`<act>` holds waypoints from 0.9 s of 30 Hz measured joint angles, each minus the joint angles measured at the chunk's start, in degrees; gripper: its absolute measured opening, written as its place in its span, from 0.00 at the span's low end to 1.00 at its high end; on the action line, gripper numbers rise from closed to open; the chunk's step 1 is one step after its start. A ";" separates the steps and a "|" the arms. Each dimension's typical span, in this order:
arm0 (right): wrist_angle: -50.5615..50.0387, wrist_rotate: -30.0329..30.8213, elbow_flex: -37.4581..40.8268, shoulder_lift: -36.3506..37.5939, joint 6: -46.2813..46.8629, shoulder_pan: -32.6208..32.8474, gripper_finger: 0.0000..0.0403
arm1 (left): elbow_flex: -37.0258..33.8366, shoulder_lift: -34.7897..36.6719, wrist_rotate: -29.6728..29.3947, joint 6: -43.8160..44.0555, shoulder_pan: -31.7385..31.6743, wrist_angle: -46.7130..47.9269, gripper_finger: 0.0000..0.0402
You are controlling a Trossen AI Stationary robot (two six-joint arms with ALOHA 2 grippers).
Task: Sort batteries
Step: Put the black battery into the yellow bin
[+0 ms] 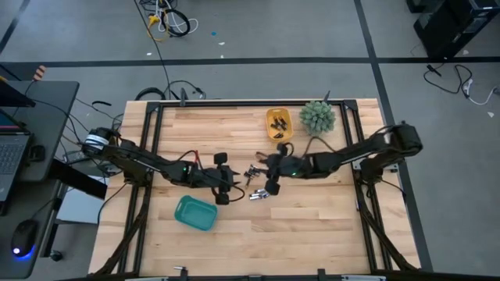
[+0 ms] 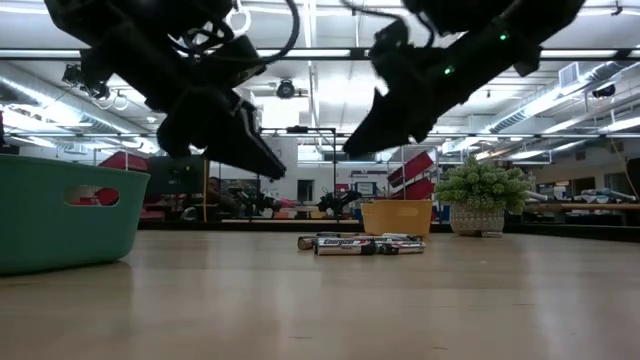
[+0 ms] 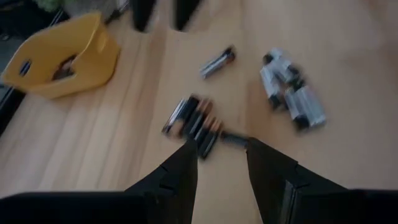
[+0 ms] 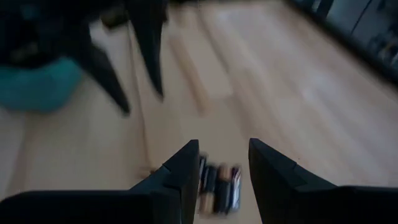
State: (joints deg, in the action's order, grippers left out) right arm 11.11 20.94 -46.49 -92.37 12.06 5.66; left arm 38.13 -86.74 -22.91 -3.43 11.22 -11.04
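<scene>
Several batteries lie loose on the wooden table: a dark cluster [image 3: 193, 121], a single cell [image 3: 217, 62] and a silvery cluster [image 3: 291, 93]. In the low view they form a small heap [image 2: 360, 243]. My left gripper [image 1: 230, 179] hangs open above the table just left of them, fingers apart [image 3: 221, 155]. My right gripper [image 1: 266, 173] hovers open from the right, with a few dark cells [image 4: 217, 186] lying on the table below its fingertips. Both grippers [image 2: 240, 140] [image 2: 385, 120] are clear of the tabletop. The yellow tray [image 1: 279, 125] stands far back and the teal tray [image 1: 195, 212] near left.
A small potted plant [image 1: 317, 117] stands beside the yellow tray at the far right. The yellow tray [image 3: 62, 56] holds a few dark items. The two grippers face each other closely over the batteries. Bare wood [image 1: 312, 226] lies toward the near right.
</scene>
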 joint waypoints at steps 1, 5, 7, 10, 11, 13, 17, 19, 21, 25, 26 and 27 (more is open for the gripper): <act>-1.84 -0.02 -1.33 -1.12 0.24 -0.03 0.31 | 0.02 0.45 -0.99 0.81 0.00 1.66 0.34; -8.86 -0.74 -5.54 -5.09 -0.97 -0.11 0.31 | 0.11 2.50 -2.54 3.50 -0.02 6.19 0.34; -10.11 -2.26 -6.70 -6.71 -1.79 -0.09 0.31 | 0.02 2.93 -2.80 3.66 0.00 6.92 0.34; -10.59 -3.05 -7.90 -8.80 -1.76 -0.05 0.31 | 0.02 3.06 -2.90 3.10 0.09 6.62 0.34; -10.70 -3.08 -8.15 -9.38 -1.56 -0.05 0.31 | 0.02 3.06 -3.18 2.50 0.09 6.55 0.34; -11.43 -3.29 -8.50 -10.71 -0.78 0.01 0.31 | 0.02 3.06 -3.96 2.29 0.03 6.15 0.34; -12.06 -3.75 -8.60 -12.79 0.88 0.02 0.31 | 0.02 3.06 -5.58 2.24 -0.28 6.13 0.34; -12.53 -3.86 -8.61 -13.50 1.50 0.02 0.31 | 0.02 3.06 -5.79 2.24 -0.28 5.99 0.34; -13.90 -3.87 -8.62 -13.59 1.97 0.02 0.31 | 0.02 3.06 -5.76 2.29 -0.26 5.93 0.34; -14.62 -3.81 -8.62 -13.51 2.57 0.02 0.31 | 0.02 3.06 -5.73 2.26 -0.26 5.07 0.34; -14.50 -3.81 -8.62 -13.51 2.57 0.02 0.31 | 0.02 3.06 -5.71 2.24 -0.26 4.53 0.34; -14.34 -3.81 -8.62 -13.51 2.56 0.02 0.31 | 0.02 3.06 -5.73 2.24 -0.26 4.24 0.34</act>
State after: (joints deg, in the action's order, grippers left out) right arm -3.23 17.12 -55.11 -105.89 14.62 5.67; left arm 38.15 -83.68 -28.64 -1.19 10.96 -6.80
